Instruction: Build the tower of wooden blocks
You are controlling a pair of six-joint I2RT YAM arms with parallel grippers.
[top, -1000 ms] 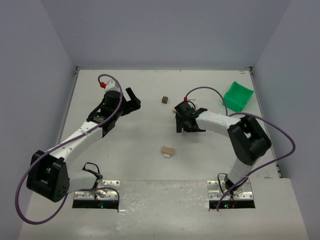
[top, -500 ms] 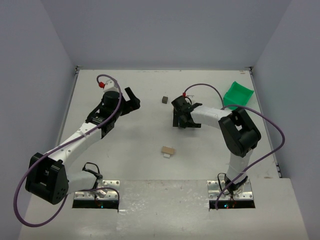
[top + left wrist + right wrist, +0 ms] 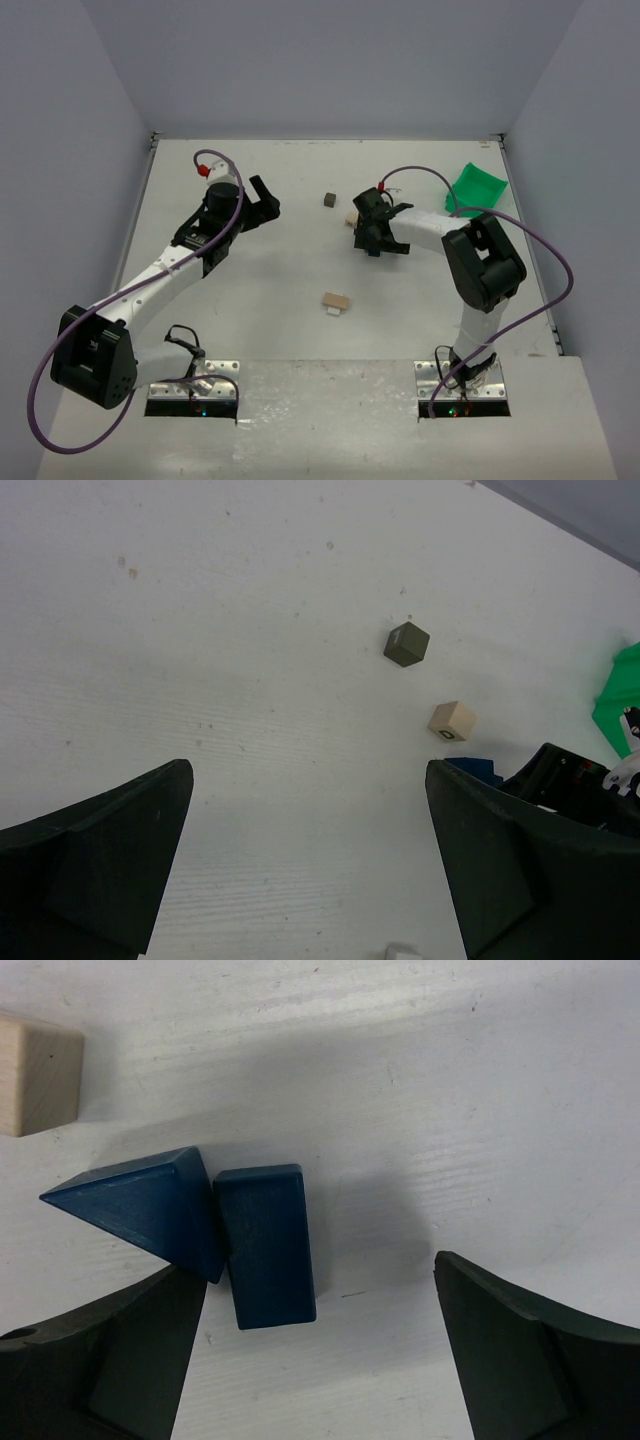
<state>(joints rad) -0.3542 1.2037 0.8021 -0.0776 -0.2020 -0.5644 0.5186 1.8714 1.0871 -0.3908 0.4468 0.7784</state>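
Note:
The pieces of the wood block tower lie loose on the white table. In the right wrist view, a blue roof-shaped piece (image 3: 140, 1205) touches a blue rectangular block (image 3: 265, 1245), and a beige cube (image 3: 35, 1075) lies apart at the upper left. My right gripper (image 3: 318, 1305) is open low over the table, with the blue block just inside its left finger. From above, a dark cube (image 3: 329, 200) and the beige cube (image 3: 351, 219) sit left of my right gripper (image 3: 368, 236). A tan block (image 3: 336, 300) lies nearer the bases. My left gripper (image 3: 262, 200) hangs open and empty.
A green bin (image 3: 476, 192) stands at the back right, behind the right arm. A small white piece (image 3: 333, 312) lies against the tan block. Grey walls enclose the table on three sides. The left wrist view also shows the dark cube (image 3: 406, 644) and beige cube (image 3: 452, 720).
The right arm's wrist has swung back and to the right while its gripper stays over the blue pieces. Its jaws have narrowed slightly. The left arm has barely moved.

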